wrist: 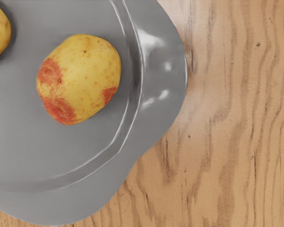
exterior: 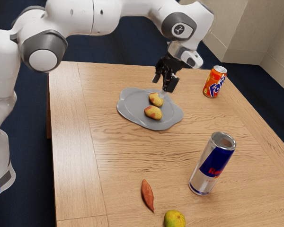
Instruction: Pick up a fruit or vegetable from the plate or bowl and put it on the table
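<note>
In the exterior view the gripper hangs above the plate, its fingers spread with nothing between them. The nearer potato lies on the plate, below and toward seven o'clock from the gripper, its long axis running roughly ten to four; the second potato sits farther off, just past it. Judging by that, the hand needs a small shift toward seven, then down, closing across the short width.
</note>
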{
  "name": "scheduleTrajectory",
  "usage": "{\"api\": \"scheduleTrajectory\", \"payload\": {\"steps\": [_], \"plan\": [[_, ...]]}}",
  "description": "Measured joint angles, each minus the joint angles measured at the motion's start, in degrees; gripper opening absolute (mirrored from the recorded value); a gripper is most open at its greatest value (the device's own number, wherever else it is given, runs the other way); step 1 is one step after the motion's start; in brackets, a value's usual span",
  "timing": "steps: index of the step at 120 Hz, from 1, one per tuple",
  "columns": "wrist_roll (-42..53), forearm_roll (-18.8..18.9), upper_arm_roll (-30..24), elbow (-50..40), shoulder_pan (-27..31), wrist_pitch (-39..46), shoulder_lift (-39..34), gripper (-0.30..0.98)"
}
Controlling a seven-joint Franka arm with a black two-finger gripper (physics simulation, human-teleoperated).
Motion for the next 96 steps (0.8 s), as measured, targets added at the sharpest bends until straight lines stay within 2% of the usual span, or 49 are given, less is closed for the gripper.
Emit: {"api": "scheduleTrajectory", "payload": {"steps": [48, 80, 96], "plan": [[33.6, -2.1, -0.9, -4.2, -0.5, 9.1, 0.1, 0.69], [47.7, -2.3, -0.5, -12.1, -0.1, 14.2, 0.3, 0.69], [52.6, -2.3, 0.3, -13.1, 0.4, 16.0, 0.1, 0.68]]}}
